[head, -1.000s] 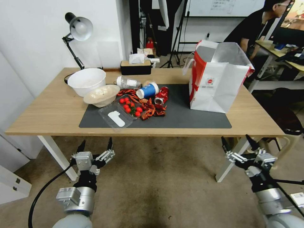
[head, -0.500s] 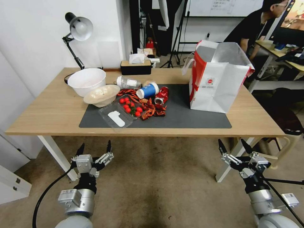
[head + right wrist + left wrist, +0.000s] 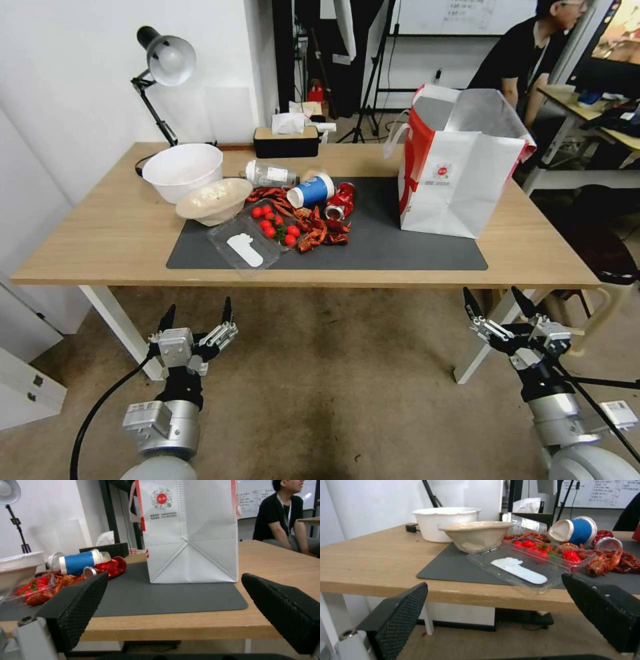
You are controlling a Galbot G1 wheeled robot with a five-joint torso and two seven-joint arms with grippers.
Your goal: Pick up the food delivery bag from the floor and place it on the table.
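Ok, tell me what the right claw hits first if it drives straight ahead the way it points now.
Probably the front edge of the table, which sits level with the open right claw. Slightly higher, it would slide over the grey mat into the bag. Depth is unclear.

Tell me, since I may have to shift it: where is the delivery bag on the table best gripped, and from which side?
Probably the top rim of the food delivery bag, from above. It stands upright on the table with its mouth open, and its flat walls look too wide for the open right gripper or left gripper.
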